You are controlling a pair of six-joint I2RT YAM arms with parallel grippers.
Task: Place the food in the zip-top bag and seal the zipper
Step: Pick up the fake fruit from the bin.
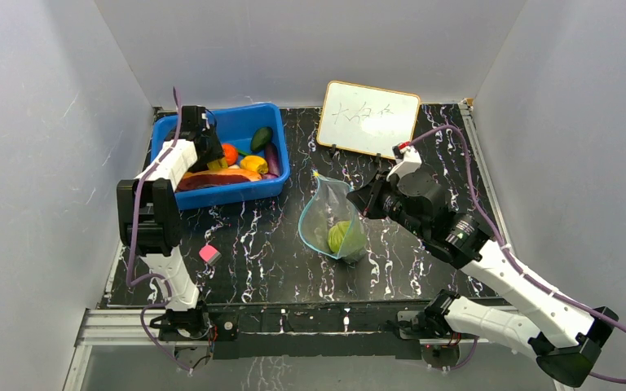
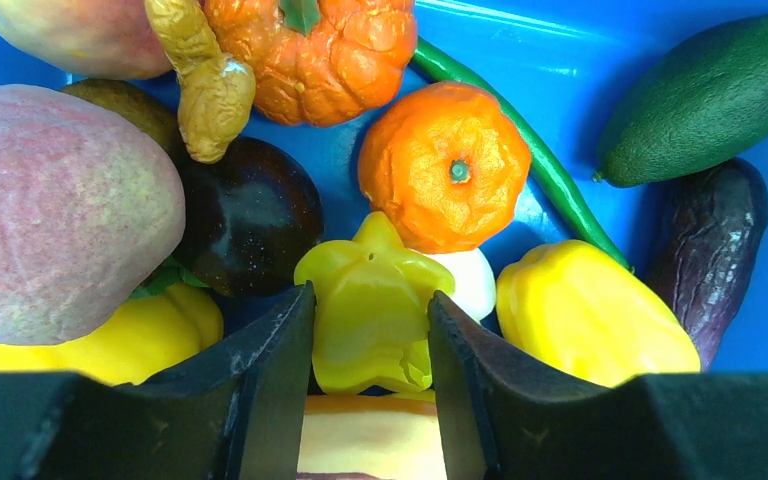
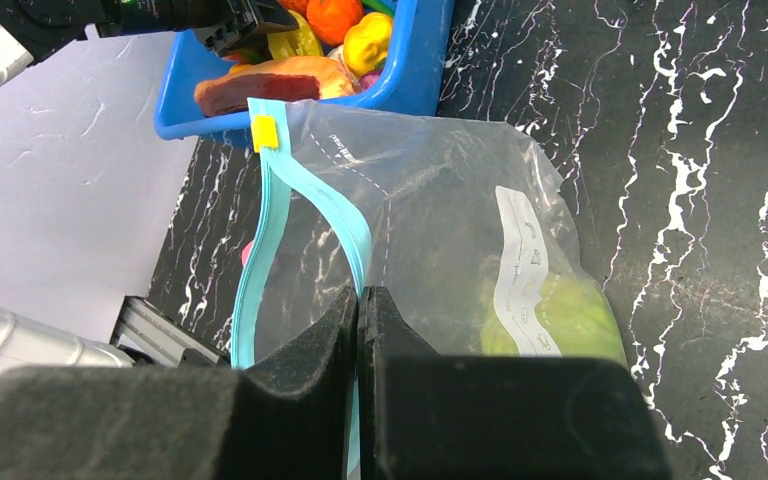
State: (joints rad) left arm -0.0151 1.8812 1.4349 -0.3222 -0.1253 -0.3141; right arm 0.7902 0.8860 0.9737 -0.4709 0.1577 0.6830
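— Looking left, what does your wrist camera add?
— Inside the blue bin [image 1: 240, 194], your left gripper [image 2: 370, 330] straddles a yellow star fruit [image 2: 370, 300]; whether it grips, I cannot tell.
— Right of the bin?
— Your right gripper [image 3: 358, 300] is clamped on the zipper [image 3: 263, 230]; the zip-top bag [image 1: 326, 213] hangs from it mouth up, green item at the bottom. Whiteboard [image 1: 367, 118] scrawl is unreadable.

Left wrist: frame edges are cropping peach [image 2: 60, 210], pumpkin [image 2: 310, 50] and avocado [image 2: 710, 95]. Fingers of left gripper [image 2: 370, 300] are covering star fruit [image 2: 370, 265] flanks, so contact is not resolvable. White item [image 2: 475, 282] is hiding behind it, unidentifiable.
Top: arm [image 1: 181, 155] is masking that gripper. Whiteboard [image 1: 368, 118] writing is reading too small.
Right wrist: zipper [image 3: 255, 250] is running out of sight between right gripper [image 3: 358, 295] fingers, which are pressing together. Green fruit [image 3: 570, 320] is showing blurred through bag [image 3: 430, 190] film.
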